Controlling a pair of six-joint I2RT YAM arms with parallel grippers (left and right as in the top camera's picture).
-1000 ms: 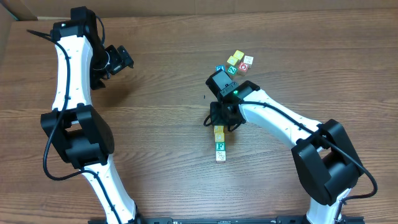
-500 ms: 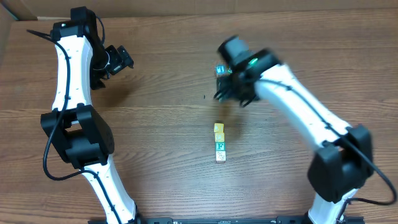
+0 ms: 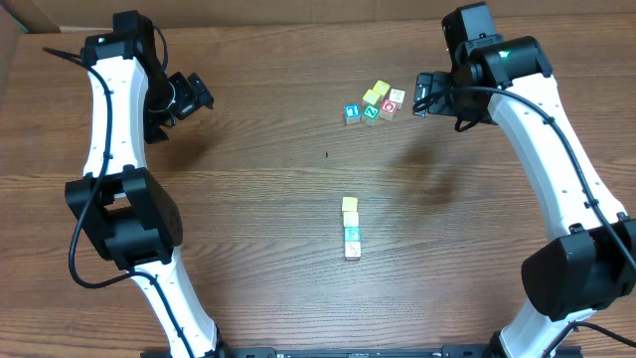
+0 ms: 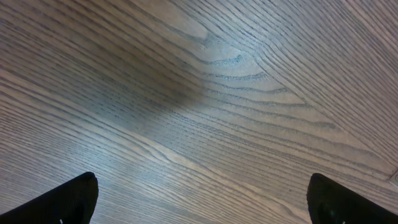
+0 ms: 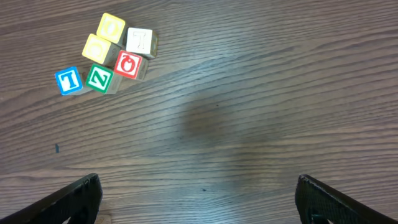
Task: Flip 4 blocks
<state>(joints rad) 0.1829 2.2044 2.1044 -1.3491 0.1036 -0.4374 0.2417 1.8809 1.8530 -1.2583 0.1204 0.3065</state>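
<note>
Blocks: four blocks (image 3: 351,227) lie in a short straight row at the middle of the table (image 3: 248,249), touching face to face. From the far end we read yellow, yellow, teal-green, cream.
Row's surroundings: bare wood on every side; neither arm is near it.
Cluster: a loose cluster (image 3: 375,102) of other cubes sits well apart from the row, toward the far edge.
Right pincer: the right pincer (image 5: 199,199) has its fingers wide apart and holds nothing. It hangs high beside the cluster, which shows at the top left of its wrist view.
Left pincer: the left pincer (image 4: 205,202) is also spread wide and empty, off at the far left over bare table.
Step in hand: we judge this a withdrawal from the row, with no block held. We cannot tell from here which of the four already lie turned.
Next move: we think the right arm will draw further away to the right, leaving the row as it is.
Count: four blocks in the row. Six cubes in the cluster: two yellow, one blue, one green, one white, one red. Two arms, two pincers.
</note>
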